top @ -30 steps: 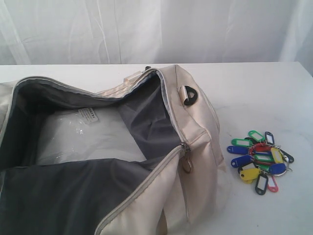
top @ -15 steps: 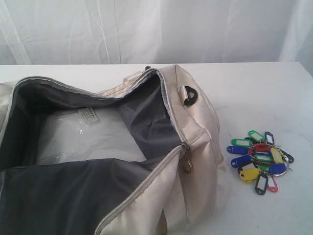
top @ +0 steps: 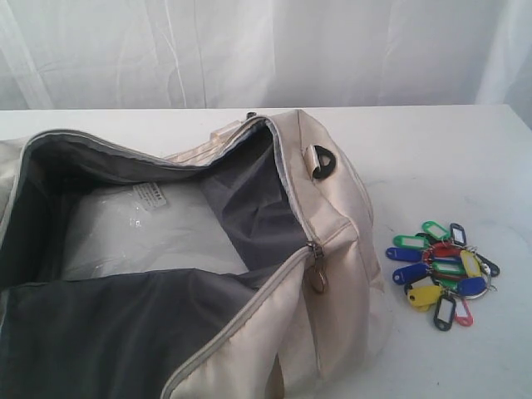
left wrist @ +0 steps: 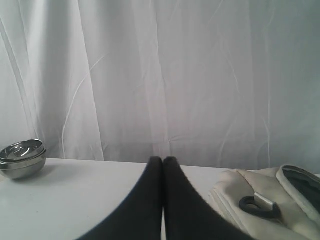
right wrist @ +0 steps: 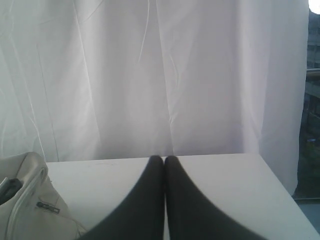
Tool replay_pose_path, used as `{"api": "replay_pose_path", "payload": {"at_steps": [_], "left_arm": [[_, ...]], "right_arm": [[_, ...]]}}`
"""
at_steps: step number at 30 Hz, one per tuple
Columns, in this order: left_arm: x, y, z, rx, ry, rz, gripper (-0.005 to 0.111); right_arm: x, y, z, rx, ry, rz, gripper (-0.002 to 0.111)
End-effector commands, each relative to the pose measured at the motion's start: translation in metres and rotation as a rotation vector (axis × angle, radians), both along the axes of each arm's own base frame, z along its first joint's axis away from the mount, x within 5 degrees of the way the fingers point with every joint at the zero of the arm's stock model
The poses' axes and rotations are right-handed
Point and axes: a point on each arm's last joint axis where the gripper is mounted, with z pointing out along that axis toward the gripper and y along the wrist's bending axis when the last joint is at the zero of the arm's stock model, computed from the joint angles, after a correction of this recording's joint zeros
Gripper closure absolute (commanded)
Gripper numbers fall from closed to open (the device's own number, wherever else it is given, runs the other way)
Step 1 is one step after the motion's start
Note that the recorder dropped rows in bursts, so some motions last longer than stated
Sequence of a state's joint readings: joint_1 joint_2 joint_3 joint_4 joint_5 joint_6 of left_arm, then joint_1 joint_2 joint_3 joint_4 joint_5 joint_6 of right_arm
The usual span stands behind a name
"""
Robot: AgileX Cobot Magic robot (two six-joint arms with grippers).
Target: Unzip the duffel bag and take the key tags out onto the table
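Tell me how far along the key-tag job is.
Done: the bag gapes unzipped, and the key tags lie in a bunch on the table beside it. In hand: nothing; the left gripper and right gripper are both shut, empty and off the bag. Left: apparently nothing, as no tags show inside the bag.

Soft daylight on white curtain (top: 249, 50)

table (top: 432, 150) | duffel bag (top: 345, 266) | key tags (top: 440, 270) beside it | steel bowls (left wrist: 21, 159)
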State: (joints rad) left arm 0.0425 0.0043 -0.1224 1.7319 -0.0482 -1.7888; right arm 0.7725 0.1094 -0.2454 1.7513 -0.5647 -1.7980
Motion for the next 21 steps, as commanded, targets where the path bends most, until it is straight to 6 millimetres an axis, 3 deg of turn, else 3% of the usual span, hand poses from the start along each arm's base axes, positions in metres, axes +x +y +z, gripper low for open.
{"api": "replay_pose_path", "payload": {"at_steps": [1, 21], "left_arm": [[-0.0004, 0.0011, -0.0011, 0.001, -0.003, 0.01, 0.107], [-0.0004, 0.0029, -0.0033, 0.021, 0.032, 0.034, 0.107]], "right_arm": [[0.0, -0.0003, -0.0016, -0.017, -0.004, -0.007, 0.108], [0.0001, -0.0005, -0.0017, -0.017, -0.004, -0.01, 0.108]]}}
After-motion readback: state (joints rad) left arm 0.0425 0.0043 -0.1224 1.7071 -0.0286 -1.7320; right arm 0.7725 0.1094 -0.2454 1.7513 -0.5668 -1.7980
